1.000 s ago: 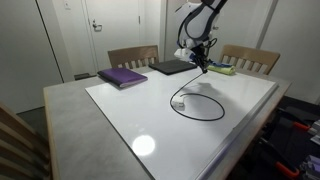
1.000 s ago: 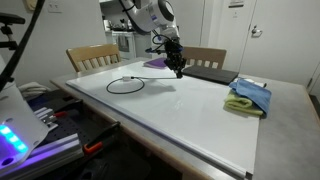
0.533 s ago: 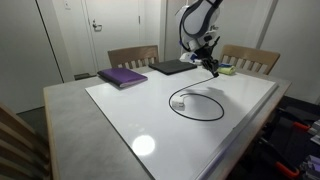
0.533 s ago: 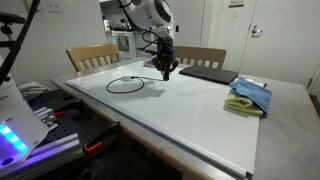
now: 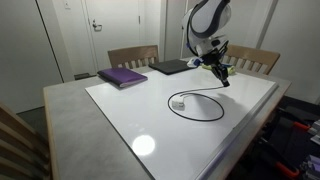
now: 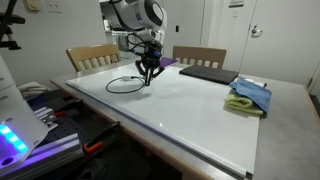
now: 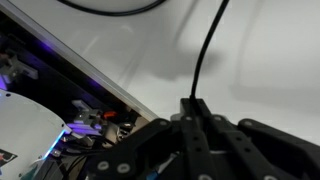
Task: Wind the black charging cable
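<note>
Over white table, pincer tight around black charging cable.

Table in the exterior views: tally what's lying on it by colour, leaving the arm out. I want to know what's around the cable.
Black: 2 (black charging cable, closed laptop)
Purple: 1 (purple book)
Blue: 1 (blue cloth)
Yellow-green: 1 (yellow-green cloth, under the blue one)
White: 1 (white charger block)
Total: 6
</note>
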Motion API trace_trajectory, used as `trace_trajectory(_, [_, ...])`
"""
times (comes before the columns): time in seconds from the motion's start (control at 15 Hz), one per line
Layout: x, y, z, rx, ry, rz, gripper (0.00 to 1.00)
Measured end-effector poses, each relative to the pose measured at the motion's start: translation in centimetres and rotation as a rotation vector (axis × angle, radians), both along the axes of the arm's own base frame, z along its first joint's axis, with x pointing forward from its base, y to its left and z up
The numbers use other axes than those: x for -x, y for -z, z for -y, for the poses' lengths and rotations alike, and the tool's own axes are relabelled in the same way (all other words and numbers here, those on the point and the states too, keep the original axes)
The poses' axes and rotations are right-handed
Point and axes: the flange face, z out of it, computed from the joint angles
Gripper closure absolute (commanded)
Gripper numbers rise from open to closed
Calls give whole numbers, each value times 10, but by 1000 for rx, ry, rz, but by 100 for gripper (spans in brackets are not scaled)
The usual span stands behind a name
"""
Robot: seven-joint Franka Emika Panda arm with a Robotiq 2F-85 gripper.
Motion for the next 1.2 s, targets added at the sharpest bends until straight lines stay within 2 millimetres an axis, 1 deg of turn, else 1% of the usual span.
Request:
trace_trajectory(0.07, [5,4,-2,-1,8,21,91])
trace_trajectory(0.13, [10,7,-5,-4,10,41,65])
trace_trajectory(0.2, [14,11,-8,-8,11,61,65])
trace_trajectory(0.27, [18,15,-11,-14,7,78,60])
trace_trajectory(0.4, [24,22,-18,-27,-5,102,47])
trace_trajectory(0.47, [25,25,-20,-32,-13,110,39])
trace_trajectory(0.6, [27,27,-21,-30,-29,112,25])
trace_trajectory(0.73, [27,23,-20,-19,-56,112,12])
trace_trajectory(0.8, [25,17,-20,-10,-72,113,5])
trace_trajectory(0.87, [24,9,-19,0,-92,111,0])
trace_trajectory(1.0, [20,-14,-18,5,-175,106,0])
trace_trajectory(1.2, [13,-52,-22,-12,-326,103,0])
